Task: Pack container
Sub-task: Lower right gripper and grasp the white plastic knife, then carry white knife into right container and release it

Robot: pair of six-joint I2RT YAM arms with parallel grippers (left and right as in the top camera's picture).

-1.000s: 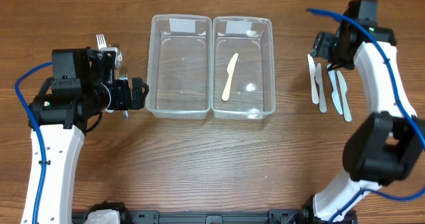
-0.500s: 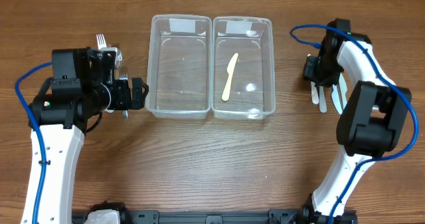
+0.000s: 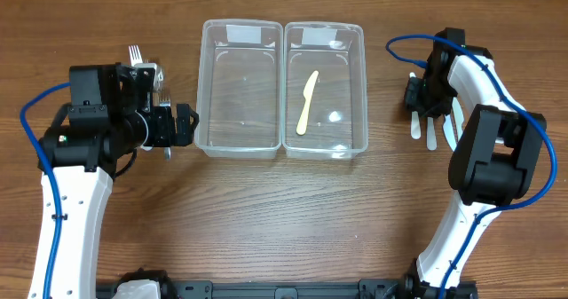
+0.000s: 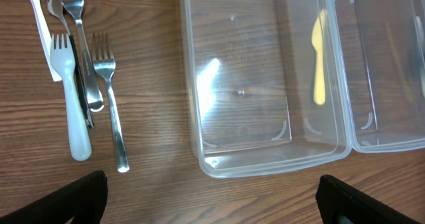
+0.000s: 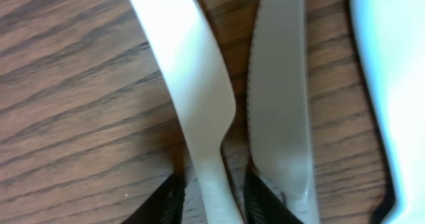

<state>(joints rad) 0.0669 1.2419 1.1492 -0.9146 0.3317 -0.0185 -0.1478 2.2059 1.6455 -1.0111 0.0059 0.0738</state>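
Clear plastic makes up the two open containers side by side on the table (image 3: 284, 219), above its middle toward 12 o'clock. The left container (image 3: 202, 86) has nothing in it, and the right container (image 3: 364, 86) holds a single yellow knife (image 3: 306, 102) lying lengthwise on its floor. At 3 o'clock of the pair, apart from them, a few knives lie in a row on the wood, and my right pincer (image 3: 424, 99) is down on them. Through my right wrist camera its two black fingertips (image 5: 171, 201) stand either side of the handle of the white knife (image 5: 192, 84). The 3 o'clock fingertip sits in the slim gap beside the serrated grey knife (image 5: 282, 98). I cannot tell whether those fingers are pressing on the handle or only straddling it. Another pale utensil (image 5: 392, 84) lies at the frame's 3 o'clock edge. At 9 o'clock of the containers my left pincer (image 3: 182, 124) hovers just beside the left container's wall, its fingers spread wide and nothing between them. A cluster of forks (image 4: 109, 98), some metal and some white plastic, lies on the wood near it.
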